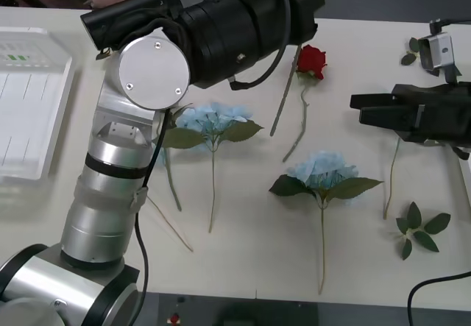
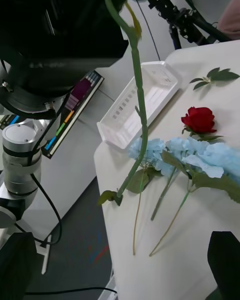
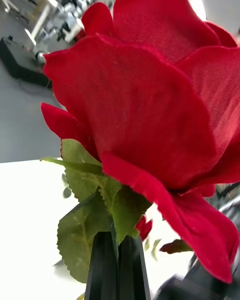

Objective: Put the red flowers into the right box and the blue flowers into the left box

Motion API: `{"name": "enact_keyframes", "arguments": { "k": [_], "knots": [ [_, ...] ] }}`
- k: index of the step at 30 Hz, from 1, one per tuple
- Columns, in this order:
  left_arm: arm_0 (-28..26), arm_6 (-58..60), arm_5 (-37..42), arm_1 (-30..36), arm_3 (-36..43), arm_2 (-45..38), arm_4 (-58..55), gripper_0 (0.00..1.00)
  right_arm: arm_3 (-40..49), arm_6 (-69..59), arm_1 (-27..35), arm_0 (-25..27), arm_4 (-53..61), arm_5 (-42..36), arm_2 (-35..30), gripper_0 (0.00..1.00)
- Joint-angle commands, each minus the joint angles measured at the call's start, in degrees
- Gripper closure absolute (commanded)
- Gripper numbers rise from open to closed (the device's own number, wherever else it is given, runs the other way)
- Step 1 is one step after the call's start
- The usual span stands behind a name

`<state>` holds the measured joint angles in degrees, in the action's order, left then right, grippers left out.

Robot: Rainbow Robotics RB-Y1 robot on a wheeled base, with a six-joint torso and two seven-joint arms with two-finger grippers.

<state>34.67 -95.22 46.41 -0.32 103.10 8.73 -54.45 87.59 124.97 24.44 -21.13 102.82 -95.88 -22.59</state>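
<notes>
The left gripper (image 3: pixel 117 267) is pinched tight on a red rose (image 3: pixel 165 95) just under the bloom, its stem (image 1: pixel 285 94) hanging toward 7 o'clock above the table (image 1: pixel 243 267). The right gripper (image 1: pixel 360 109) waits at 3 o'clock, open and empty. One more rose (image 1: pixel 310 59) lies at 1 o'clock, bloom away from the robot. Two blue hydrangeas (image 1: pixel 213 118) (image 1: pixel 322 170) lie mid-table, stems toward 6. The left box (image 1: pixel 29 112) sits at 9.
</notes>
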Motion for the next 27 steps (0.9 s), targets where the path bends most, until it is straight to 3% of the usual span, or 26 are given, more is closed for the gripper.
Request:
{"name": "enact_keyframes", "arguments": {
  "k": [1, 4, 12, 20, 27],
  "knots": [
    [3.57, 0.65, -8.7, -0.3, -3.96, 1.55, -8.31, 1.0, 0.57, -0.69, -1.15, -1.29, 0.45, 0.87, 0.44, 0.0],
    [4.09, 0.04, -12.39, -0.3, -6.6, 3.13, -7.78, 1.0, 0.57, -0.87, -2.11, -1.9, -0.69, 1.4, 0.71, 0.0],
    [4.71, 0.04, -12.75, 0.76, -7.39, 3.92, -8.66, 1.0, 0.04, -1.84, -4.57, -5.24, -6.75, 4.12, 0.97, 0.0],
    [4.62, 0.3, -13.18, 1.81, -7.48, 4.28, -11.56, 1.0, -8.93, -1.4, -5.89, -11.13, -8.16, 4.56, 1.5, 0.0],
    [4.62, 0.3, -13.18, 1.81, -7.48, 4.28, -11.56, 1.0, -9.45, -2.1, -7.12, -12.89, -10.97, 6.85, 2.11, 0.0]
  ]
}}
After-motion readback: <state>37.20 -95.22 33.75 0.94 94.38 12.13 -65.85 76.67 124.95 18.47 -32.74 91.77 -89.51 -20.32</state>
